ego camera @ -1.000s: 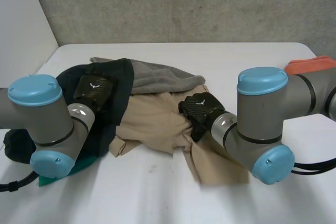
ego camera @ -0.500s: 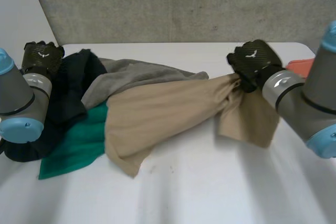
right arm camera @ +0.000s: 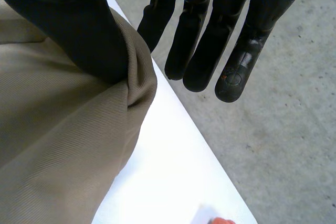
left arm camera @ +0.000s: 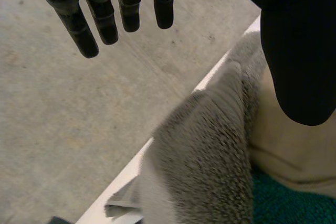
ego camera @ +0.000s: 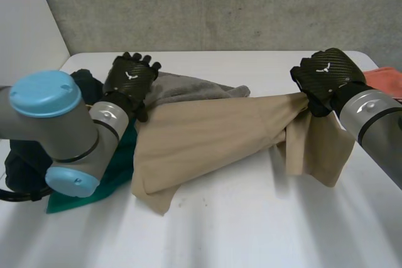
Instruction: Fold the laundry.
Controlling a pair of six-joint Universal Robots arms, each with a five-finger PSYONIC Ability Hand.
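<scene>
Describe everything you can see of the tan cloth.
The tan cloth is plain beige woven fabric with a fine twill rib, creased and unfolded. The right robot hand pinches a bunched part under its thumb, off the white table, so the fabric stretches from there towards the robot's left side, a flap hanging below the hand. Its other end lies on the table, overlapping the green cloth, beside the grey towel.

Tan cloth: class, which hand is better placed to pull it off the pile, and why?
Probably right. The right hand pinches the tan cloth under its thumb, the cloth stretched toward it. The left hand is open above the grey towel, holding nothing.
</scene>
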